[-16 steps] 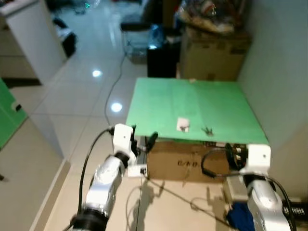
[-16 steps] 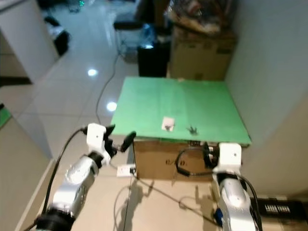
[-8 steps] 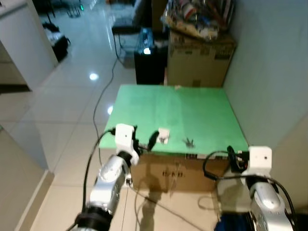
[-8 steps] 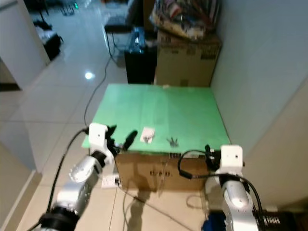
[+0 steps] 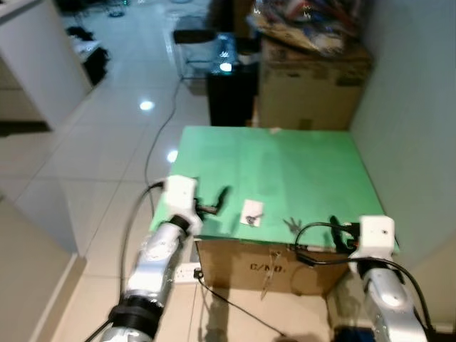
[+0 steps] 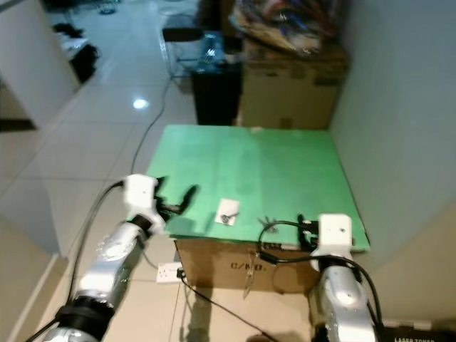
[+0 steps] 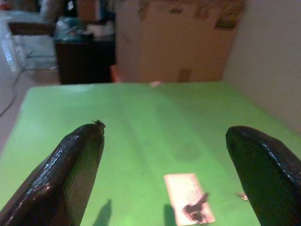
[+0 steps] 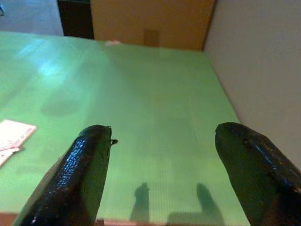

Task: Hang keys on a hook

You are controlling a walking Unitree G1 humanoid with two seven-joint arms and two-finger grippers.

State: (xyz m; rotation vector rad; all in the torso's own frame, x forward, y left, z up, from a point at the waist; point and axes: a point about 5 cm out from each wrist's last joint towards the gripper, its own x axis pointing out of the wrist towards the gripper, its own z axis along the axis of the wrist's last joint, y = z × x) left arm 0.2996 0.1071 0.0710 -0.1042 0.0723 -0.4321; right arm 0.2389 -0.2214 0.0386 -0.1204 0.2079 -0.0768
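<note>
Keys (image 5: 291,225), small, dark and splayed, lie on green board (image 5: 285,157); left gripper (image 7: 164,179) and right gripper (image 8: 162,176) spread.

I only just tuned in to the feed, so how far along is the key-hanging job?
Nothing looks done yet: the keys lie on the green board, beside a white card. In hand: both grippers are open, poised over the board's near edge, left gripper facing the card, right gripper holding nothing. Left: grasp the keys, hang them on the hook.

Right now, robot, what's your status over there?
Left gripper open over green board's near edge. Right gripper open, empty. Keys lying on board beside white card. Hook seen on the card.
</note>
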